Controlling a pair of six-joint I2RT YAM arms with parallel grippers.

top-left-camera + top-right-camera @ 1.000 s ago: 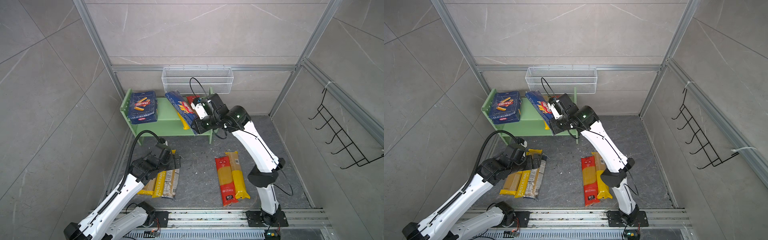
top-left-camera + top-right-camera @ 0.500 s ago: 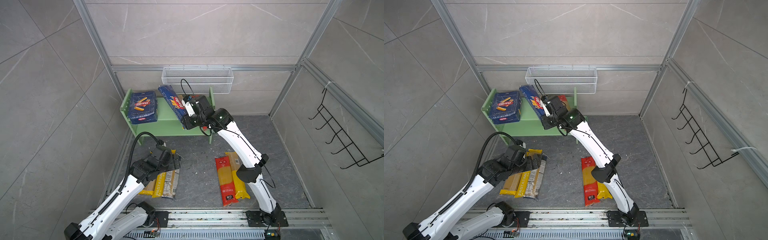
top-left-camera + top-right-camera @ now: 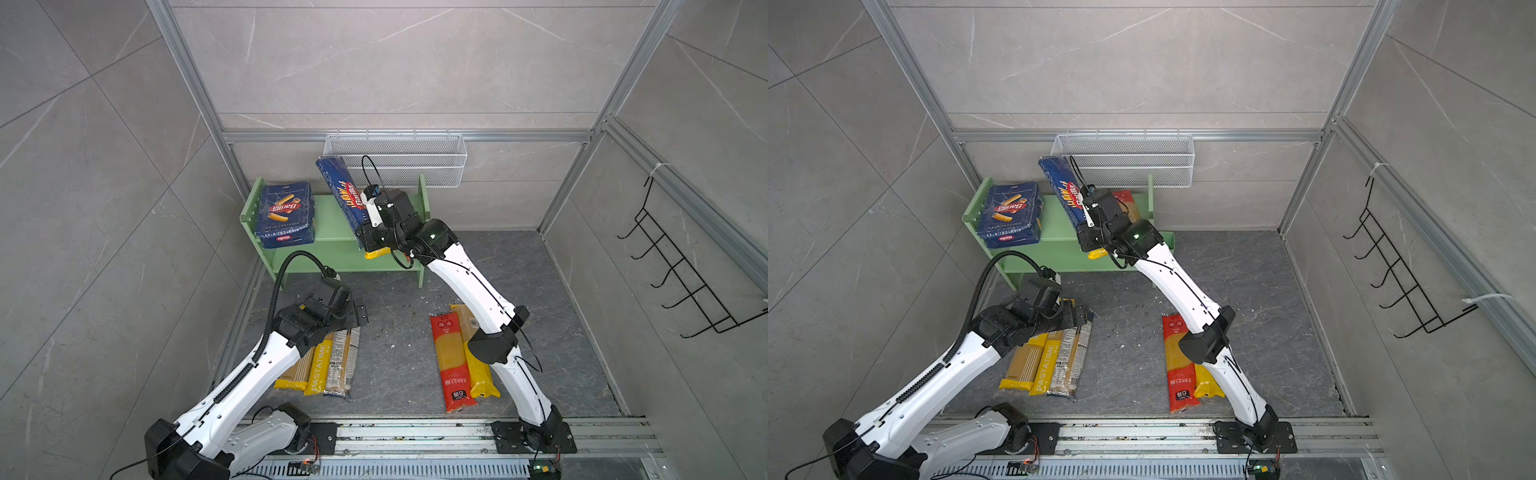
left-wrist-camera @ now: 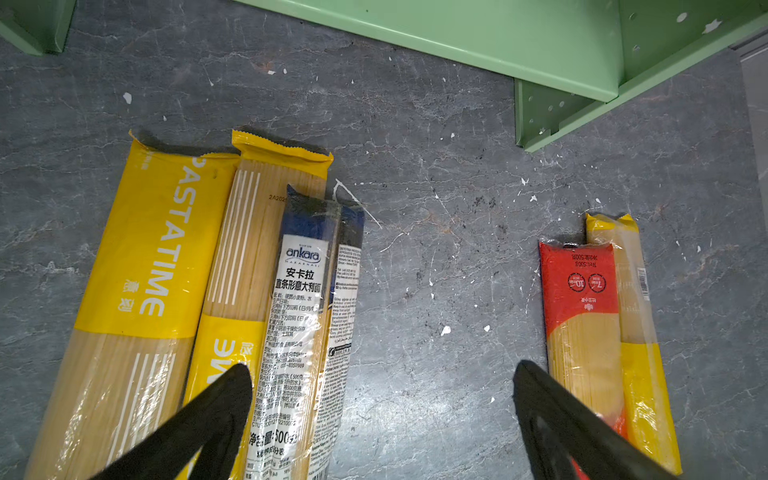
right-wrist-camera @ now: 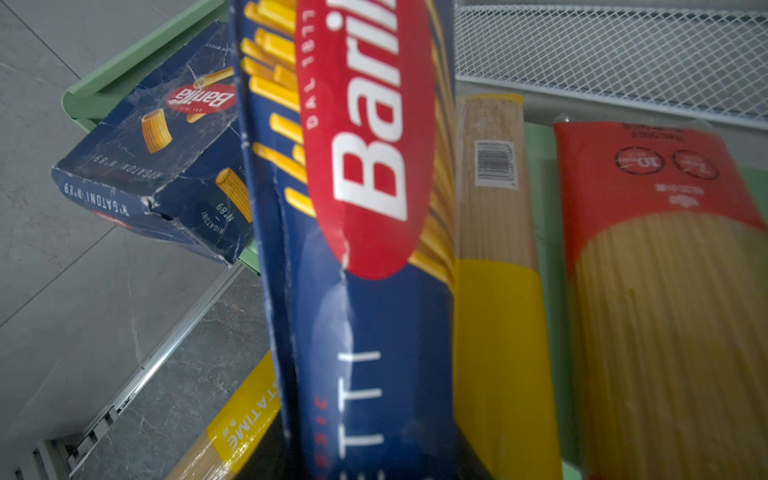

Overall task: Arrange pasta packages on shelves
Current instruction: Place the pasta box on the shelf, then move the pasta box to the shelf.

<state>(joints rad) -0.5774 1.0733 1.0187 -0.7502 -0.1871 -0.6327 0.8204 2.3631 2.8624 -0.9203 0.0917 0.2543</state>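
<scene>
Your right claw pinches box by near end; long axis tilts up over shelf (gap beside rigatoni boxes). Left claw spread above floor bags.

Dark blue Barilla rigatoni boxes are lying stacked at one end of the pale green shelf unit's top board. A long Barilla spaghetti box is tilting steeply above that board, beside a yellow-ended bag and a red-ended bag lying there. On the counter, three spaghetti bags are lying side by side, with two more bags well apart from them.
</scene>
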